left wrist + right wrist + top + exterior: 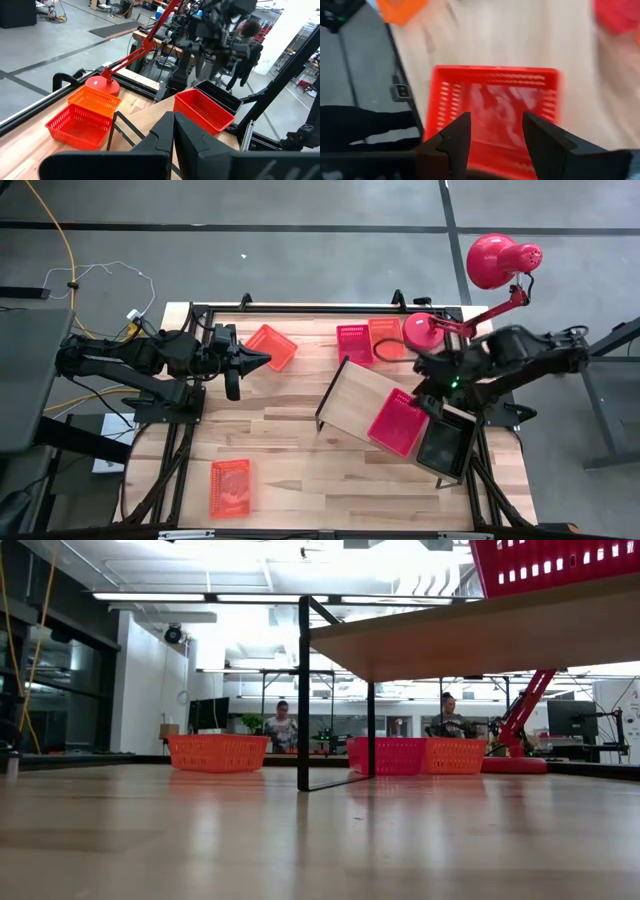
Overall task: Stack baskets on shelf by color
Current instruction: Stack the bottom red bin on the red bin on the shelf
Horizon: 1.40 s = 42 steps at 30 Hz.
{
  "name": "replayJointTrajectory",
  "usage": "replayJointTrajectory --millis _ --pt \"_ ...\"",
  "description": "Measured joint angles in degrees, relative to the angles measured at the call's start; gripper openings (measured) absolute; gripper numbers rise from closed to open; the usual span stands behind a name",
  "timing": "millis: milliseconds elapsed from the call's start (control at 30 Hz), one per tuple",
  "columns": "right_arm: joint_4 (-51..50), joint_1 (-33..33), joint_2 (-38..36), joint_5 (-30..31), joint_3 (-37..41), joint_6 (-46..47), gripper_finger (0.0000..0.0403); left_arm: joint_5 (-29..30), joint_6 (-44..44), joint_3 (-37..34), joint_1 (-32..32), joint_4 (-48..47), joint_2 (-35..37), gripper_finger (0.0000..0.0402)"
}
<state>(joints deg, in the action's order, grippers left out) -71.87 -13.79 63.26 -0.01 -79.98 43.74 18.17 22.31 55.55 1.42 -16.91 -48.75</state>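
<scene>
The pale shelf stands raised on a black bracket at mid-right. A red basket and a black basket sit on its right part. My right gripper is open above the red basket's right edge. A red basket and an orange basket rest on the table at the far side. My left gripper is shut and empty, beside another orange basket at the far left. A further orange basket lies front left.
A red desk lamp stands at the far right, its round base next to the orange basket. Bare plank tabletop lies in front of the shelf. People sit in the room beyond the table.
</scene>
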Motion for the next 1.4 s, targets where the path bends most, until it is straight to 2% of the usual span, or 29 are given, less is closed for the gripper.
replayJointTrajectory --millis 167,300,500,533,667,867,1400 --pt "16.67 -2.21 -1.13 -0.16 9.34 2.45 0.0164 0.02 0.00 0.00 -0.01 0.02 0.00 0.0000" --pt "27.33 -1.51 0.62 0.53 11.35 2.78 0.0137 0.02 0.02 0.00 0.00 0.01 0.00 0.0000" --pt "28.88 -0.23 8.52 1.31 7.60 -0.71 0.0020 0.02 0.02 0.00 0.01 0.02 0.02 0.0000" --pt "28.60 -0.06 10.09 1.34 6.53 -1.89 0.0010 0.04 0.02 0.00 0.01 0.02 0.02 0.0000" --pt "24.46 0.53 15.61 1.57 2.39 -3.29 0.0020 0.02 0.02 0.00 -0.01 0.02 0.02 0.0000" --pt "17.74 0.69 21.35 0.78 -1.29 -5.48 0.0005 0.02 0.02 0.00 0.00 0.02 0.02 0.0000" --pt "17.85 0.62 21.80 -7.40 -1.43 -8.95 0.0000 0.02 0.02 0.00 -0.01 0.02 0.02 0.0001"
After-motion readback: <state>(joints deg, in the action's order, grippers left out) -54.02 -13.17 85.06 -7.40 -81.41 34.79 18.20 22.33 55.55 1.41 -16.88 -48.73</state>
